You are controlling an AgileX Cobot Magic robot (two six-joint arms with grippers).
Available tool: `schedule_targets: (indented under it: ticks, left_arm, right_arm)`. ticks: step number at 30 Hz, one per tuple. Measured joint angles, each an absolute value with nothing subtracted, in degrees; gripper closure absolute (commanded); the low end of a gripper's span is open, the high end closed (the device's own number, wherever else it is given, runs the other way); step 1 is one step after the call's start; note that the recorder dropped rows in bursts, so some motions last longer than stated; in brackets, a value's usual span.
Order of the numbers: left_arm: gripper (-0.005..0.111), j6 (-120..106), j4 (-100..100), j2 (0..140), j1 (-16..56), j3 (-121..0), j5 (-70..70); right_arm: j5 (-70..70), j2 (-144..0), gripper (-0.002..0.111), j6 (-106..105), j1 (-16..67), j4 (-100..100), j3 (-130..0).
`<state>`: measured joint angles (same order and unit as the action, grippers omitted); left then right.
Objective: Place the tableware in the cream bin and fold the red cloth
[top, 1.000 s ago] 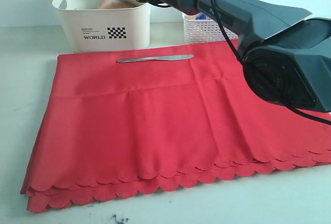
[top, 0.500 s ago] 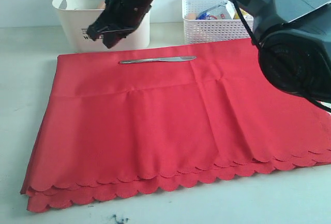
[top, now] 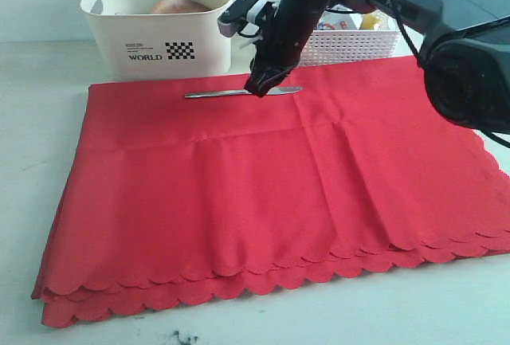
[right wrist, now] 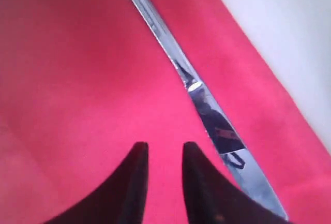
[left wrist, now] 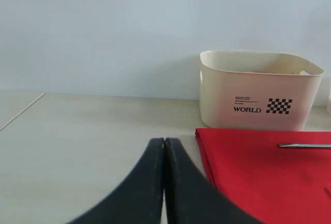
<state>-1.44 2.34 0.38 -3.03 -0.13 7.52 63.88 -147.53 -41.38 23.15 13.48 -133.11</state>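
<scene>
Right gripper [top: 261, 86] poised at the knife [top: 239, 92], fingers slightly parted

Tip-down at the knife's blade end, the right gripper holds nothing; the wrist view shows the blade just beside the gap, so it looks lined up for a pick. The knife lies flat along the far edge of the red cloth [top: 239, 194], near the cream bin [top: 159, 50], which is printed "WORLD" beside a checker mark. The left gripper [left wrist: 164, 144] waits closed and empty off the cloth's side.

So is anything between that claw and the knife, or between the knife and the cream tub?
Nothing visible. The right gripper hangs just beside the knife on the red cloth, jaws empty, and nothing stands between the knife and the cream bin.
</scene>
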Motion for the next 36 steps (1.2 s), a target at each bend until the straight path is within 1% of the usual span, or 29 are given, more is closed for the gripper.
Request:
schedule_targets:
  ticks: [2,3,7,10,30,32,34,36]
  left_arm:
    - [0.104,-1.4,2.3,0.4,-3.0,-0.1,7.5]
    - [0.104,-1.4,2.3,0.4,-3.0,-0.1,7.5]
    - [0.104,-1.4,2.3,0.4,-3.0,-0.1,7.5]
    - [0.104,-1.4,2.3,0.4,-3.0,-0.1,7.5]
    - [0.104,-1.4,2.3,0.4,-3.0,-0.1,7.5]
    - [0.104,-1.4,2.3,0.4,-3.0,-0.1,7.5]
    - [0.104,-1.4,2.3,0.4,-3.0,-0.1,7.5]
    - [0.104,-1.4,2.3,0.4,-3.0,-0.1,7.5]
  right_arm:
    - [62.7,-148.3,0.060,-45.3,23.4,13.5,-133.1]
    - [61.8,-148.9,0.059,-48.7,23.5,13.8,-133.1]
    - [57.3,-149.1,0.059,-56.0,23.5,19.1,-133.0]
    - [52.8,-149.6,0.059,-57.2,23.5,20.8,-133.0]
    - [49.1,-153.6,0.060,-56.9,23.5,23.0,-133.1]
    - [49.5,-153.6,0.064,-56.9,23.5,23.2,-133.2]
    - [50.3,-153.6,0.073,-56.9,23.5,23.2,-133.4]
    - [51.5,-153.6,0.085,-56.9,23.5,23.2,-133.4]
